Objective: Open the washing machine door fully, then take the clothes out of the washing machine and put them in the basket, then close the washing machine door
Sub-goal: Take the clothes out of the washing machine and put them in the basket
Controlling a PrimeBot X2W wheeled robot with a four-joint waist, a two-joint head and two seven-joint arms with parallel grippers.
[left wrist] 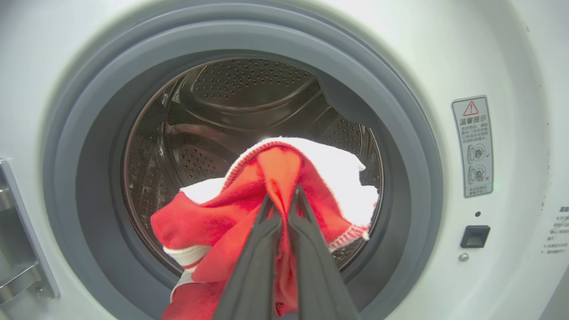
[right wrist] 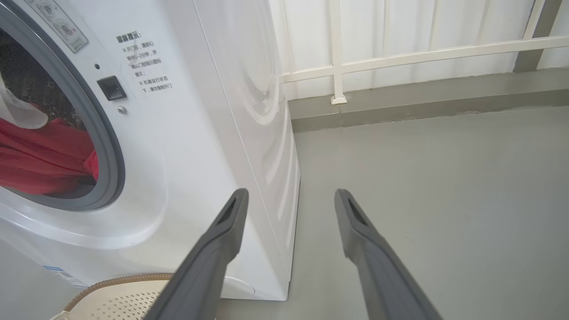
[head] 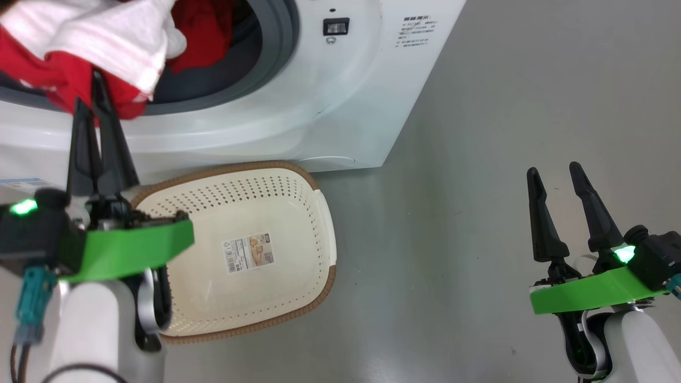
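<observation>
One big white front-loading washing machine. One small cream-white perforated plastic basket, with one paper label inside. One bundle of bright red-and-white fabric clothes. Two dark-fingered hands: left hand, right hand.

The head view's top edge cuts off the clothes.

Red clothes between left jaws

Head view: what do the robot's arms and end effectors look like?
The left end effector and right end effector match: two long tapered black fingers, a green plate, a black housing with a glowing green light, a white forearm. A teal connector hangs by the left.
</observation>
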